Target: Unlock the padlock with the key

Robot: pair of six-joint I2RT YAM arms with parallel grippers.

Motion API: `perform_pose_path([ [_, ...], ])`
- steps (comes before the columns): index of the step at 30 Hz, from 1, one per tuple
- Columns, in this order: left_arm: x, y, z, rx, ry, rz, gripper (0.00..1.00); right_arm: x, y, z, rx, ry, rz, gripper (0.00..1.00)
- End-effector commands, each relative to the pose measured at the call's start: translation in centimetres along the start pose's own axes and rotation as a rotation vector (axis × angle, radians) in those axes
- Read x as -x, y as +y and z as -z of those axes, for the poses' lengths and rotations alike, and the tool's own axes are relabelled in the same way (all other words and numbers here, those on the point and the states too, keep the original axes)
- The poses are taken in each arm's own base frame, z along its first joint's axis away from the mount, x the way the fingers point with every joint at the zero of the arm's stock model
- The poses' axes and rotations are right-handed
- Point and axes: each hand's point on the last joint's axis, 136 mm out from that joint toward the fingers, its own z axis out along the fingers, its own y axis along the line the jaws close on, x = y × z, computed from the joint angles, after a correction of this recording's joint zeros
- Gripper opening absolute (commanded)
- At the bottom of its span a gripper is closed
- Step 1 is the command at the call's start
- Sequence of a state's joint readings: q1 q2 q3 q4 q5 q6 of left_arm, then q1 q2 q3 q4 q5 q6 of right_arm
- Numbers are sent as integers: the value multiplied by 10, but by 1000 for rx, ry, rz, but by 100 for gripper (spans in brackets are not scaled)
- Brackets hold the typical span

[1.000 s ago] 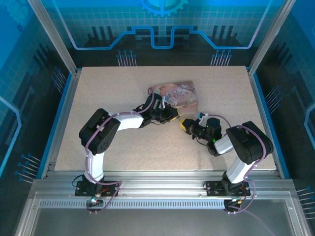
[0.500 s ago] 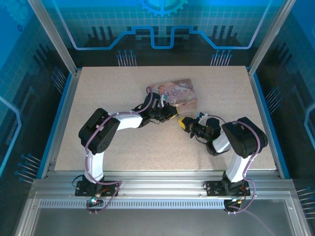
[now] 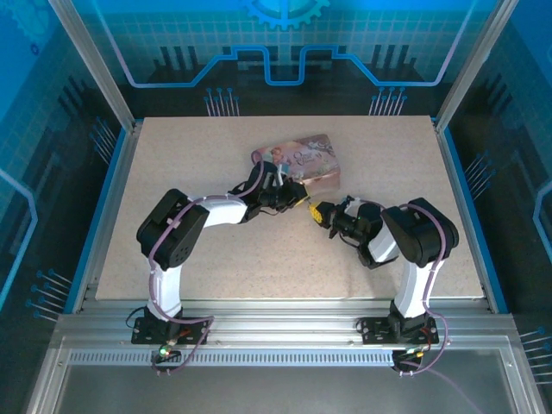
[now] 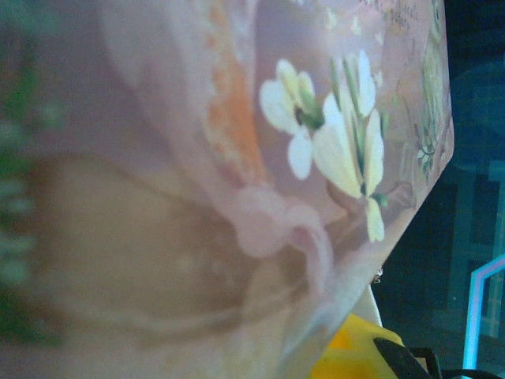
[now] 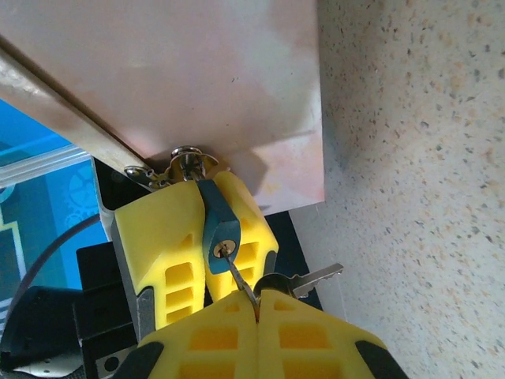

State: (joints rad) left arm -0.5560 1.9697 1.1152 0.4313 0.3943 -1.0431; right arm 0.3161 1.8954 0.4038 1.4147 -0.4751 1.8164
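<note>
In the right wrist view the small dark teal padlock (image 5: pixel 217 225) is clamped between the yellow fingers (image 5: pixel 162 237) of my left gripper (image 3: pixel 296 200). It hangs from the latch of the pink tin (image 5: pixel 197 71). My right gripper (image 5: pixel 258 298) is shut on the thin key (image 5: pixel 239 278), whose tip sits in the padlock's keyhole. A second key (image 5: pixel 316 276) on the same ring sticks out to the right. In the top view the two grippers meet just in front of the tin (image 3: pixel 302 157), with my right gripper (image 3: pixel 321 211) to the right.
The pink tin (image 4: pixel 237 158) is pressed close and blurred in the left wrist view, with a yellow finger (image 4: pixel 347 355) at the bottom. The speckled table (image 3: pixel 259 259) lies open in front of both arms. Metal frame rails and blue walls surround it.
The right gripper has shifted slightly back. The tin and the left gripper have shifted slightly left and back. Both grips are unchanged.
</note>
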Motion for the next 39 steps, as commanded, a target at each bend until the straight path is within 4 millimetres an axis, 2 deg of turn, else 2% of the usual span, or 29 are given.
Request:
perform_pose_path([
  [1,-38,-47,4,-149,148,-39,7,4,13,-14,36,-2,-26,0],
  [10,-39,-47,5,-156,150,-36,7,-1,16,-24,39,39,-53,0],
  [16,-41,-43,5,-151,154,-31,6,8,24,-14,60,4,-75,0],
  [21,-41,-45,5,-161,151,-28,6,17,21,-9,52,2,-54,0],
  [28,-40,-49,5,-175,152,-25,6,15,18,-17,39,64,11,0],
  [31,-42,-51,4,-179,164,-24,6,18,13,-19,28,65,-22,0],
  [36,-51,-50,2,-177,198,-34,4,22,24,-24,52,51,-11,0],
  [39,-55,-48,1,-171,212,-30,4,22,23,-26,41,48,-15,0],
])
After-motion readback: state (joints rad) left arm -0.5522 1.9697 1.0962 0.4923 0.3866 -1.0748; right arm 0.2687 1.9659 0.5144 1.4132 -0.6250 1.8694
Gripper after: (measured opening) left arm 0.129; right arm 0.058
